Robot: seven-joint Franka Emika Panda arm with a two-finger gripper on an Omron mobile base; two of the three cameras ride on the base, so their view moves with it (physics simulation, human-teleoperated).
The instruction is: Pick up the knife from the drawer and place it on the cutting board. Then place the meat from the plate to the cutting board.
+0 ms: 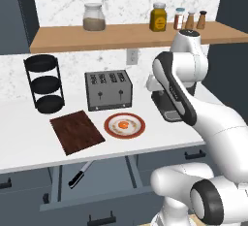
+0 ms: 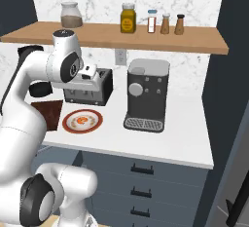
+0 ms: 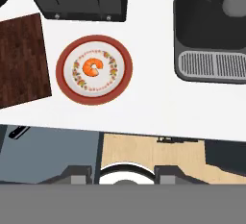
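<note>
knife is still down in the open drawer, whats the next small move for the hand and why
Probably swing the hand left and down toward the knife. It lies loose in the open drawer, black handle nearest the front, while the cutting board is bare and the meat sits on the plate. The hand view looks down from above the counter's front edge, right of the knife, so nothing is gripped yet.

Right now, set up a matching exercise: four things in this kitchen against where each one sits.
Things:
1. knife
2. meat
3. board
4. jar

Places:
A. on the wooden shelf
B. on the plate
C. in the open drawer
D. on the counter, bare, beside the plate

Pairs: 1-C, 2-B, 3-D, 4-A
</note>
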